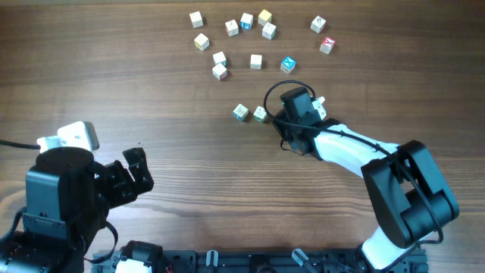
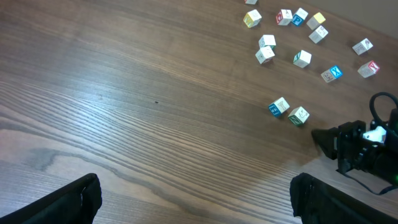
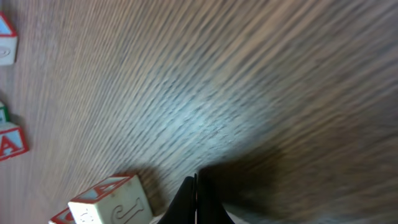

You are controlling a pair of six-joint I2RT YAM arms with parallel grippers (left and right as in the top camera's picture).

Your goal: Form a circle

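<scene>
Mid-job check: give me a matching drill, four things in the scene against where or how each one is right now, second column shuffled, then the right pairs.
Things:
1. left claw
2. right claw
3. blue-faced cube
4. red-faced cube

Place or state:
A. at the right end of the scattered cubes
B. shut, tip close beside a pair of cubes
C. open, over bare wood, away from every cube
D. on its own, just beyond the wrist of the right arm

Pairs: 1-C, 2-B, 3-D, 4-A
</scene>
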